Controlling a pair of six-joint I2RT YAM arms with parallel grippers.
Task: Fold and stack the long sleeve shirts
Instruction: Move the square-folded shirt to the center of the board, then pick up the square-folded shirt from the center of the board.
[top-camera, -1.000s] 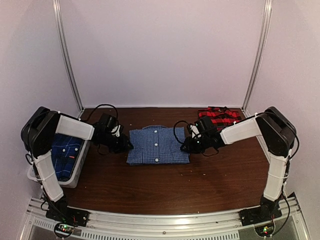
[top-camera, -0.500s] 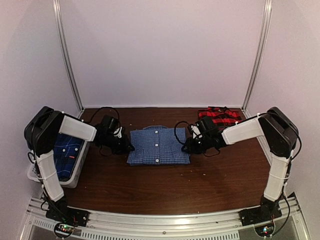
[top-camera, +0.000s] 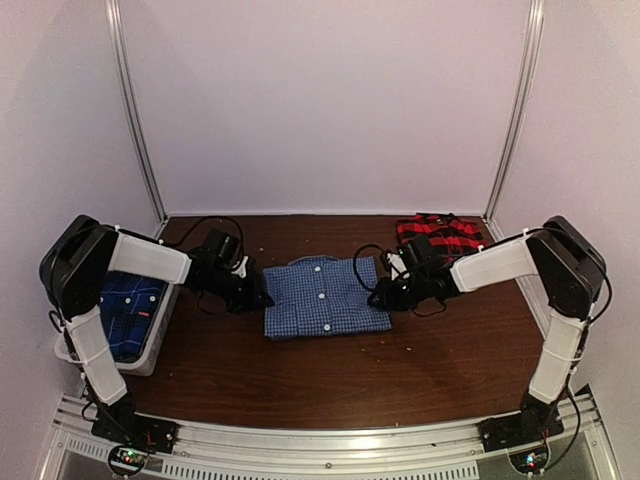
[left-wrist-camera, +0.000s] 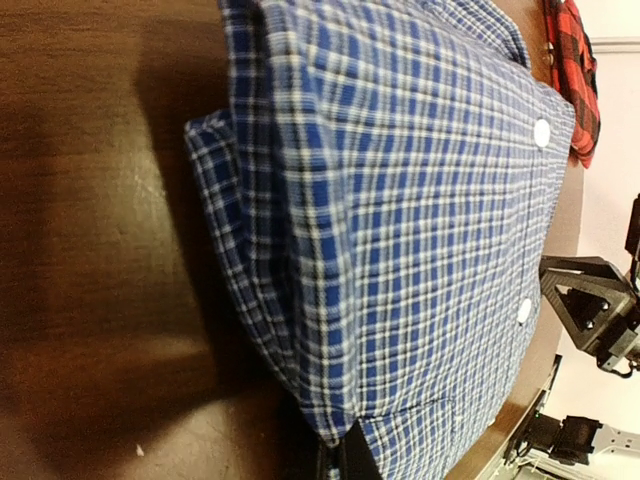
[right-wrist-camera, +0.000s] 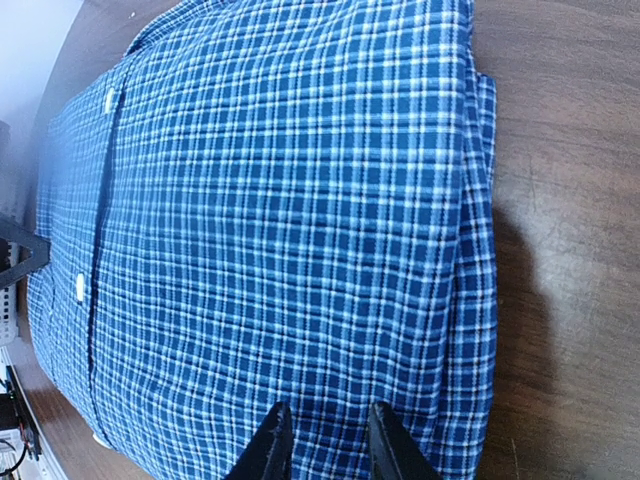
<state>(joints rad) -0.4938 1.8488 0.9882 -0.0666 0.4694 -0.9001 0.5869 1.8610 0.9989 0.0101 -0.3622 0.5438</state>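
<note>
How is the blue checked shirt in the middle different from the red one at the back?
The blue-and-white gingham shirt is folded into a flat rectangle, white buttons up; the red-and-black plaid shirt looks less tidy. The blue one lies mid-table between both arms, a claw on each side edge; the red one sits untouched in the far right corner. Both are checked cloth shirts on the wooden table.

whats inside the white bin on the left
A dark blue plaid shirt lies in the white bin. The left arm covers part of it; anything beneath the shirt is hidden.

Woven cloth gingham shirt (top-camera: 325, 298), glossy wood table (top-camera: 350, 380)
</note>
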